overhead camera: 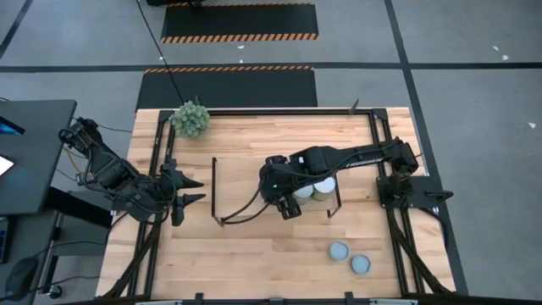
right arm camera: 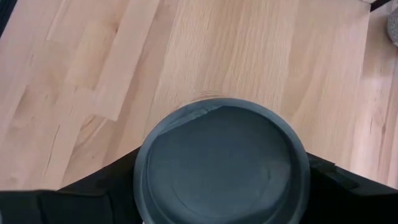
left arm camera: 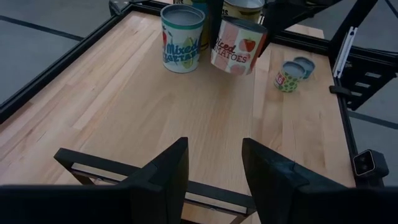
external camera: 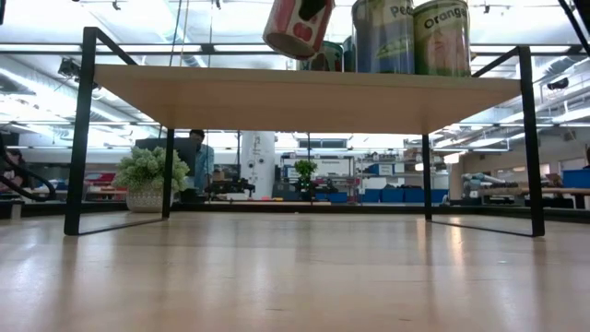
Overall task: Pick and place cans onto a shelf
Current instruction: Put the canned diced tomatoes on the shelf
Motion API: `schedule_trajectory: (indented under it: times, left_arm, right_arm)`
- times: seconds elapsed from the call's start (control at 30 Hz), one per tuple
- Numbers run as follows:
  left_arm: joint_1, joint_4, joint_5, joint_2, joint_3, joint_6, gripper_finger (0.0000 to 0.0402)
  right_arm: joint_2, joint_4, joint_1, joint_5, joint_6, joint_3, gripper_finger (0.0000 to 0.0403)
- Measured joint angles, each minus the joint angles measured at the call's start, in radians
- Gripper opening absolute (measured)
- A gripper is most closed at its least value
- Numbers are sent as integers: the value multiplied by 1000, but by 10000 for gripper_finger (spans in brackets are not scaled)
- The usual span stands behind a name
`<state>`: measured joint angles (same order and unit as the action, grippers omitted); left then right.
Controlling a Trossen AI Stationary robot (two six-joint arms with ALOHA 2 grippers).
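Note:
The light-wood shelf (external camera: 295, 97) with black rod ends stands mid-table (overhead camera: 246, 182). My right gripper (overhead camera: 286, 202) is shut on a red-and-white tomato can (left arm camera: 238, 46) over the shelf. The can is tilted in the low view (external camera: 295, 29). Other cans stand upright on the shelf beside it: a mixed-vegetables can (left arm camera: 182, 38) and two tall ones (external camera: 383, 37), (external camera: 441, 37). Two small cans (overhead camera: 339, 250), (overhead camera: 362, 264) stand on the table near its front right. My left gripper (overhead camera: 195, 191) is open and empty at the shelf's left end (left arm camera: 214, 152). My right gripper pinches the tomato can's round sides near its upper rim (right arm camera: 149, 155) between its two fingers, one on each side. The fingers come from above, pointing down. The can hangs tilted, its grey top (right arm camera: 221, 162) toward the wrist and its lower edge (external camera: 281, 48) just above the shelf board.
A spiky green plant ball (overhead camera: 190, 119) sits at the table's far left corner. Black metal rails (overhead camera: 385, 161) run along the table's edges. Bare wood lies between the shelf and the table's near edge (overhead camera: 254, 254). A person shows far off in the room (external camera: 198, 157).

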<state>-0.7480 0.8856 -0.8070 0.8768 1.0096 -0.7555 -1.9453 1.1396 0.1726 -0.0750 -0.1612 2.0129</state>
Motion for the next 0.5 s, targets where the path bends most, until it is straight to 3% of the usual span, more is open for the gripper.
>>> schedule_trajectory:
  times: [0.5]
  left_arm:
    - [0,-63,0,0,0,41,155]
  right_arm:
    - [0,38,-11,-11,6,-1,323]
